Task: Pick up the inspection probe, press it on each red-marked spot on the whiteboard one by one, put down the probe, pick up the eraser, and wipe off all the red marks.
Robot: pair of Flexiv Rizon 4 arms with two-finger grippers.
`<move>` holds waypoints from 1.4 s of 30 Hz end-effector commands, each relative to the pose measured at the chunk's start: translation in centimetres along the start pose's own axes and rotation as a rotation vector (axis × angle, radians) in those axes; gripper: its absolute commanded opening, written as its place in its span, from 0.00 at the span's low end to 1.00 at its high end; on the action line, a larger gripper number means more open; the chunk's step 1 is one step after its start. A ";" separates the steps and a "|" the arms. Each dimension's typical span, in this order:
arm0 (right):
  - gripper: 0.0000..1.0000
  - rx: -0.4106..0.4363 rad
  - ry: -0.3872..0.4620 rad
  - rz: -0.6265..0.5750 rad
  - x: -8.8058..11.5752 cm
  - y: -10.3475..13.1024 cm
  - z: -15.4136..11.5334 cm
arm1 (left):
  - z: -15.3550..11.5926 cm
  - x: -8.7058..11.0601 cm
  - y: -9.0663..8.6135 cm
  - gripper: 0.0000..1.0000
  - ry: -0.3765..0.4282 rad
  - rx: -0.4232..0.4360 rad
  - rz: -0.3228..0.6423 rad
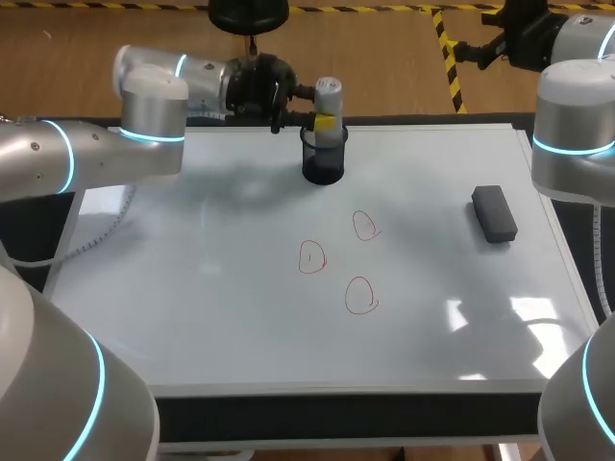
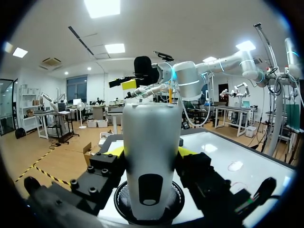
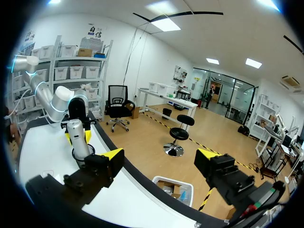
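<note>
The grey inspection probe (image 1: 329, 101) stands upright in a black cup (image 1: 323, 163) at the far middle of the whiteboard (image 1: 192, 288). My left gripper (image 1: 325, 123) is shut on the probe (image 2: 151, 142), one yellow fingertip (image 2: 117, 151) pressed to each side, just above the cup's rim (image 2: 118, 202). Three red circles (image 1: 312, 257), (image 1: 365, 226), (image 1: 360, 295) are drawn mid-board. The dark eraser (image 1: 494, 213) lies at the board's right. My right gripper (image 3: 156, 159) is open and holds nothing, raised beyond the far right corner; from there the probe (image 3: 78, 137) shows off to one side.
The board's left half and near strip carry nothing. My right arm's upright link (image 1: 575, 134) stands close beside the eraser at the right edge.
</note>
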State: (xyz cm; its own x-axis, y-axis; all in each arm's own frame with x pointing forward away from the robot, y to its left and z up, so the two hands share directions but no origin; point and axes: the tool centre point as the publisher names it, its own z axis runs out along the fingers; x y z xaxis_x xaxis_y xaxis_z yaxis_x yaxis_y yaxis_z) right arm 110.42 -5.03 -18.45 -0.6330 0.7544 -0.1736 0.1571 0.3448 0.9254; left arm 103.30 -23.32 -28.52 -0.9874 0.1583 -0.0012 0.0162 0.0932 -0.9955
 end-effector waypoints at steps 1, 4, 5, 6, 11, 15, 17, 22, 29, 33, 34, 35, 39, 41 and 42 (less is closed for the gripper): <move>1.00 0.000 0.000 0.000 0.0 0.0 0.0 | 0.2 -0.3 -0.7 0.00 0.005 -0.002 0.004; 1.00 0.000 0.000 0.000 0.0 0.0 0.0 | 0.3 -0.4 -1.3 0.00 0.004 0.002 0.002; 1.00 0.000 0.000 0.000 0.0 0.0 0.0 | 0.3 -0.4 -1.4 0.00 0.003 0.003 0.002; 1.00 0.000 0.000 0.000 0.0 0.0 0.0 | 0.3 -0.4 -1.5 0.00 0.001 0.005 0.002; 1.00 0.000 0.000 0.000 0.0 0.0 0.0 | 0.4 -0.5 -2.1 0.00 -0.004 0.009 0.005; 1.00 0.000 0.000 0.000 0.0 0.0 0.0 | 0.2 -0.5 -2.9 0.00 -0.008 0.007 0.009; 1.00 0.000 0.000 0.000 0.0 0.0 0.0 | 0.1 -0.4 -3.4 0.00 -0.008 0.011 0.014; 1.00 0.000 0.000 0.000 0.0 0.0 0.0 | 0.0 -0.5 -4.8 0.00 -0.009 0.024 0.029; 1.00 0.000 0.000 0.000 0.0 0.0 0.0 | -0.5 -0.5 -6.5 0.00 -0.016 0.035 0.054; 1.00 0.000 0.000 0.000 0.0 0.0 0.0 | -0.8 -0.3 -6.9 0.00 -0.018 0.038 0.060; 1.00 0.000 0.000 0.000 0.0 0.0 0.0 | -0.9 -0.3 -7.0 0.00 -0.018 0.039 0.063; 1.00 0.000 0.000 0.000 0.0 0.0 0.0 | -0.9 -0.3 -7.1 0.00 -0.019 0.040 0.065; 1.00 0.000 0.000 0.000 0.0 0.0 0.0 | -1.1 -0.1 -7.7 0.00 -0.020 0.044 0.071; 1.00 0.000 0.000 0.000 0.0 0.0 0.0 | -1.2 0.0 -8.0 0.00 -0.020 0.047 0.074; 1.00 0.000 0.000 0.000 0.0 0.0 0.0 | -1.2 0.0 -8.2 0.00 -0.020 0.049 0.075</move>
State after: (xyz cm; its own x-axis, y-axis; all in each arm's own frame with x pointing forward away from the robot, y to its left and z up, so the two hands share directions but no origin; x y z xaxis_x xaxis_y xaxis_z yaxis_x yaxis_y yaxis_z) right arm 110.42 -5.03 -18.45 -0.6330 0.7544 -0.1736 0.1571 0.3448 0.9254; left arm 103.75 -23.07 -20.82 -0.9859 0.1500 -0.0740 0.0792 0.0290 -0.9964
